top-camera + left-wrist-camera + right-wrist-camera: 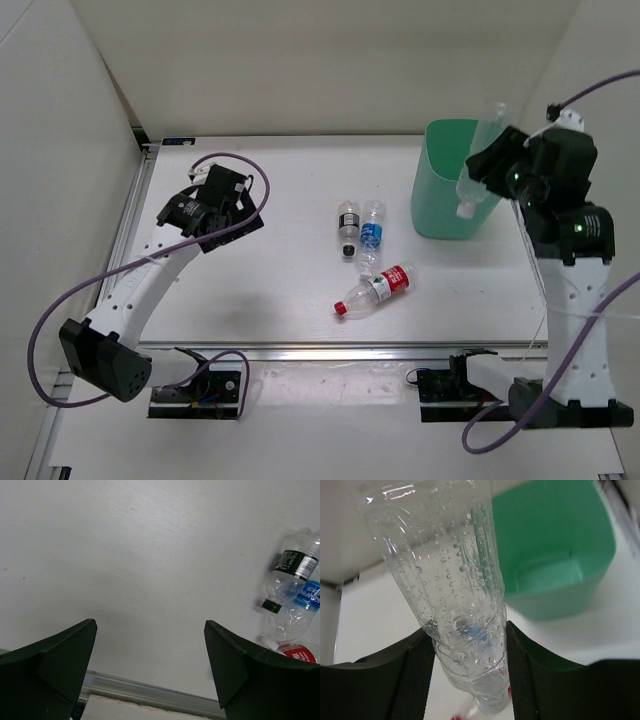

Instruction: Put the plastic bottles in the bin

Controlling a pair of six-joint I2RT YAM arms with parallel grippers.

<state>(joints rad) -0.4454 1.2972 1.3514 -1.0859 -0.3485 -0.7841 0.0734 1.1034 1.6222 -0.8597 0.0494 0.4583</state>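
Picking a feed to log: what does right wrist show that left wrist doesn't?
Right wrist only: the plain bottle clamped in the right gripper, and the green bin beyond it. Left wrist only: the open left gripper, the black-capped bottle, blue-labelled bottle and a corner of the red-labelled bottle. Both: the white table.

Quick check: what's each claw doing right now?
Left claw: open, holding nothing.
Right claw: closed on the unlabelled clear bottle, near the mint-green bin.
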